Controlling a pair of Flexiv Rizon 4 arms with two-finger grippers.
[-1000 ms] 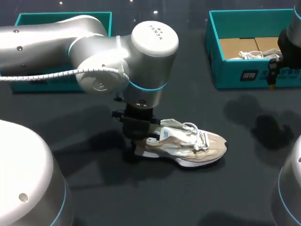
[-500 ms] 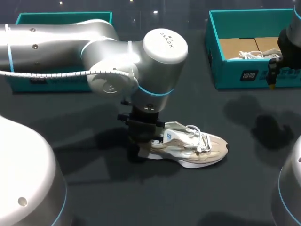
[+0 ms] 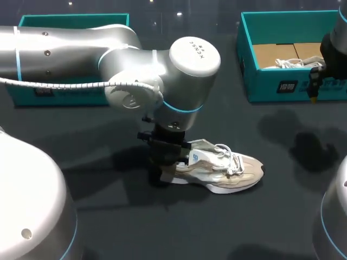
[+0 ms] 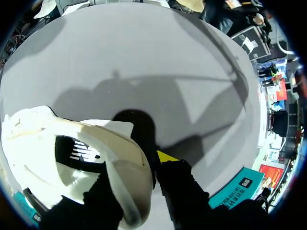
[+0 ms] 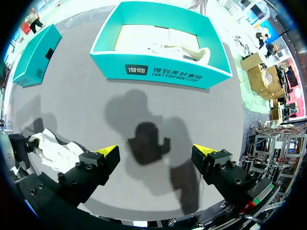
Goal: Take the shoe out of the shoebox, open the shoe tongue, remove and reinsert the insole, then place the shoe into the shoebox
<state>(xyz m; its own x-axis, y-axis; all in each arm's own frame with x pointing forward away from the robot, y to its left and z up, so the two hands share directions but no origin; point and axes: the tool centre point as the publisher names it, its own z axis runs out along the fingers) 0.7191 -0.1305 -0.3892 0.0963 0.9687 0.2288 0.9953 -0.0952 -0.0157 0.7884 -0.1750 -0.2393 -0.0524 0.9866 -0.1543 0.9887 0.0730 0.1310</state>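
Shoe out of shoebox, upright on table, heel seemingly pinched in left gripper; right gripper spread wide, empty. Risked slipping from that shallow hold and tipping sideways.

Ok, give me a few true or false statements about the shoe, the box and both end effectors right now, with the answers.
1. The shoe stands on the table, outside the shoebox. True.
2. The right end effector holds the insole. False: it is open and holds nothing, above bare table in front of the shoebox.
3. The left end effector is at the shoe's heel. True: the heel wall sits between its fingers.
4. The shoebox is empty. False: a white item lies inside it.
5. The shoe lies upside down. False: it rests on its sole, laces up.
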